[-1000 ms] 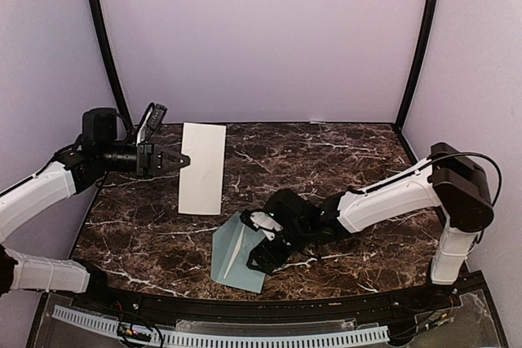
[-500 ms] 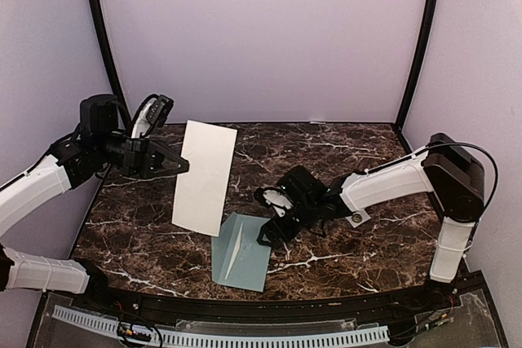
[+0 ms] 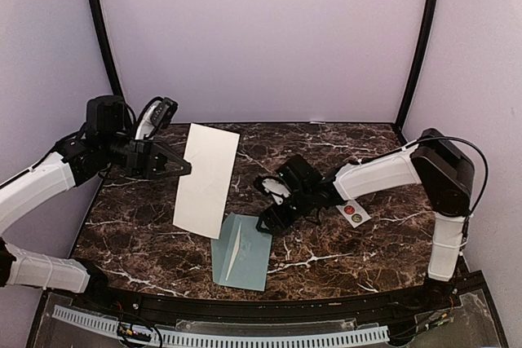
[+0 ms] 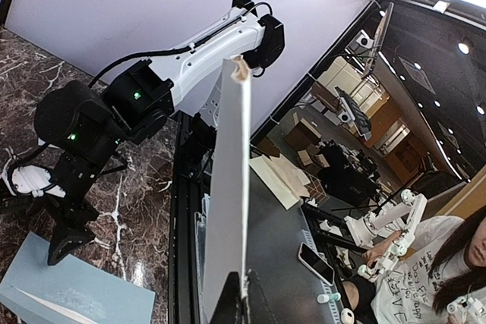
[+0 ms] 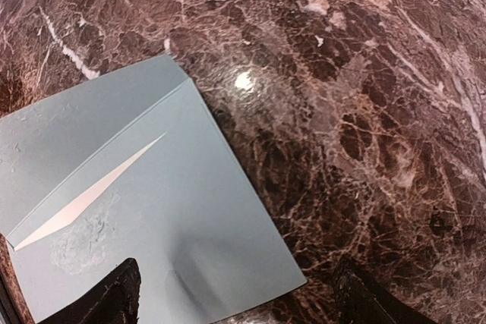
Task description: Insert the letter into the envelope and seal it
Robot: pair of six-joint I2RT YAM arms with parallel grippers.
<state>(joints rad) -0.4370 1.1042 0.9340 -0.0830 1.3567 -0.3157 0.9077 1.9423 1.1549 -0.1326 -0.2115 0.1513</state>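
Marble table [image 3: 342, 148] bears a flat teal envelope [image 3: 241, 253].

Teal envelope [image 5: 144, 218] on marble table [image 5: 342, 73]

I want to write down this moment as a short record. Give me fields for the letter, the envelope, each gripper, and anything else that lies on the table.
letter: white sheet, held in the air above the table, tilted
left gripper: shut on the letter at its left edge
envelope: pale teal, flat on the table near the front edge, a whitish sliver of its inside showing
right gripper: open, above the envelope's edge, holding nothing
other: sticker strip on the table, right of the envelope
task status: letter not yet in the envelope
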